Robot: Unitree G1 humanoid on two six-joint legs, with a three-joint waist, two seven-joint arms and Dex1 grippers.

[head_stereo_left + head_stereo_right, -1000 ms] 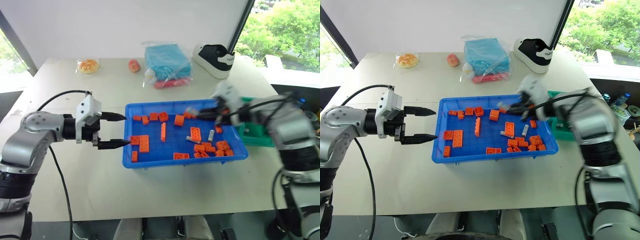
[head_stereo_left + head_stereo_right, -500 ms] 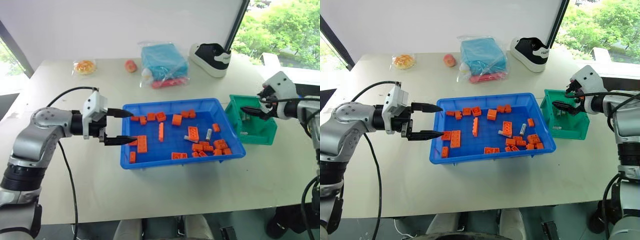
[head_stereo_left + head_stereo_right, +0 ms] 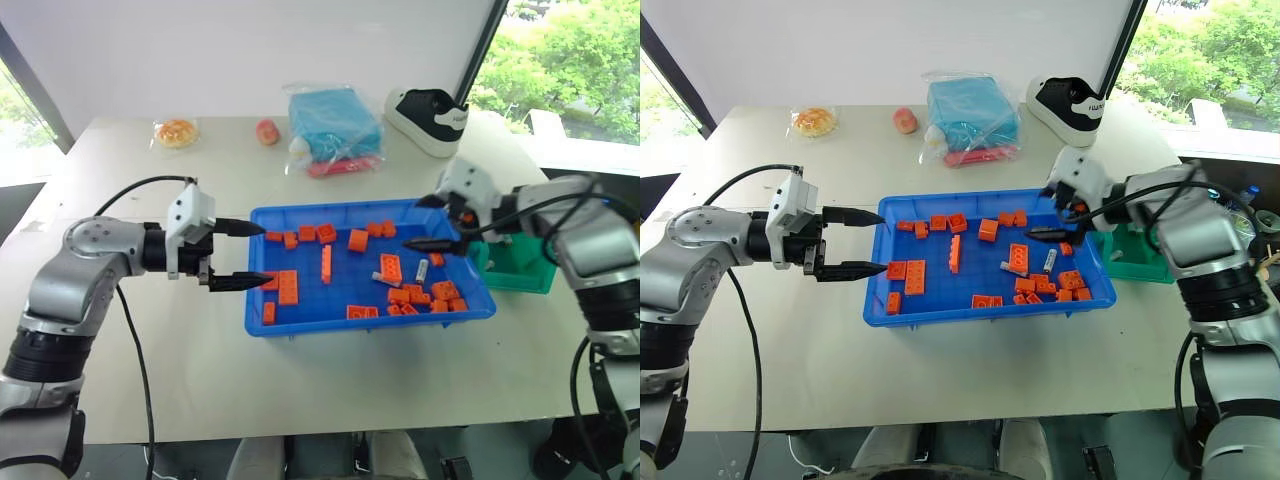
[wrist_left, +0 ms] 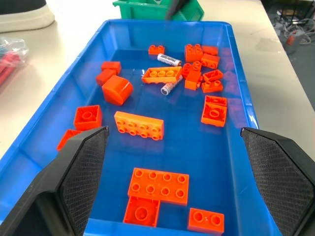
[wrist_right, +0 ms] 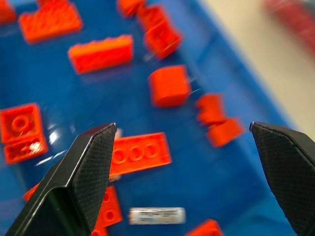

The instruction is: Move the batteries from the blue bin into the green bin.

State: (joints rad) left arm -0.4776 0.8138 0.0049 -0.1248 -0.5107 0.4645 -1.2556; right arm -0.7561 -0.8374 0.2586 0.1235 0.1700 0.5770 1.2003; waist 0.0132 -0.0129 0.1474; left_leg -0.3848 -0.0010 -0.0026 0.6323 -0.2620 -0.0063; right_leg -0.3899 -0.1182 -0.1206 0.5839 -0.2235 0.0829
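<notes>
left gripper (image 3: 238,254): at the blue bin's left rim, pointing across it; jaws apart, nothing between them.
blue bin (image 3: 300,322): mid-surface, scattered with orange bricks (image 3: 288,287), most of them toward its right end.
batteries (image 3: 422,268): two show in the right part of the blue bin, one lying at the end of a long brick, one just beyond it, both hemmed by bricks; silvery, lying flat.
right gripper (image 3: 437,222): above the bin's right half, angled down toward the batteries; jaws wide apart, holding nothing.
green bin (image 3: 520,266): just beside the blue bin's right end, partly behind the right arm; its contents can't be made out.
background: bagged blue bundle (image 3: 334,122), shoe (image 3: 430,118), a bun (image 3: 177,132) and a small fruit (image 3: 268,131) at the far edge, well apart from the work.
risk one: jaws closing on a brick along with a battery, since bricks sit tight against both; a brick could end up in the green bin.
risk two: smooth round battery may roll or squirt out if pinched off-centre.
risk three: right arm swinging back could clip the green bin's near wall.
left wrist view: both batteries (image 4: 169,59) clear, one printed, and the green bin beyond the far rim.
right wrist view: one battery (image 5: 157,215) close below the spread fingers (image 5: 78,184), label readable as a band; the head views give only small grey specks.
</notes>
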